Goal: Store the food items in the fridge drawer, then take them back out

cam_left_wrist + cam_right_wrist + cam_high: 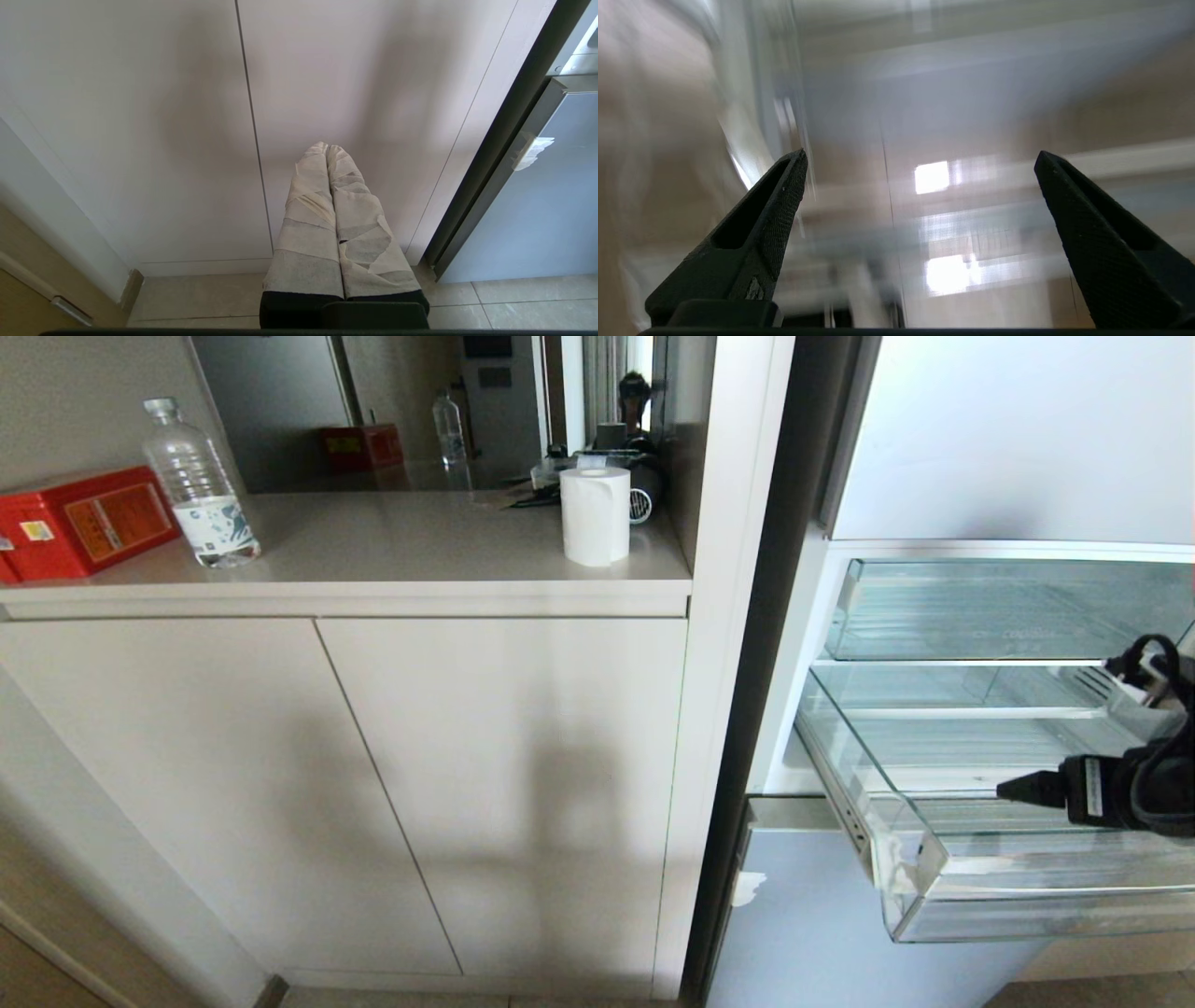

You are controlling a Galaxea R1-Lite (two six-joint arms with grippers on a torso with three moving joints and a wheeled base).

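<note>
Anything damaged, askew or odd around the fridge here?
Yes: a white chipped or peeled patch mars the top left corner of the blue-grey lower door panel. The pulled-out fridge drawer shows no food, and the right gripper is open and empty.

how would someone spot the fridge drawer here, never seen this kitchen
Find the open fridge right of the pale cabinets. The drawer is the clear plastic bin pulled out at its bottom, above the blue-grey door panel. Unlike the shallower clear tray above, it is deep, sticks out, and has a thick front lip.
</note>
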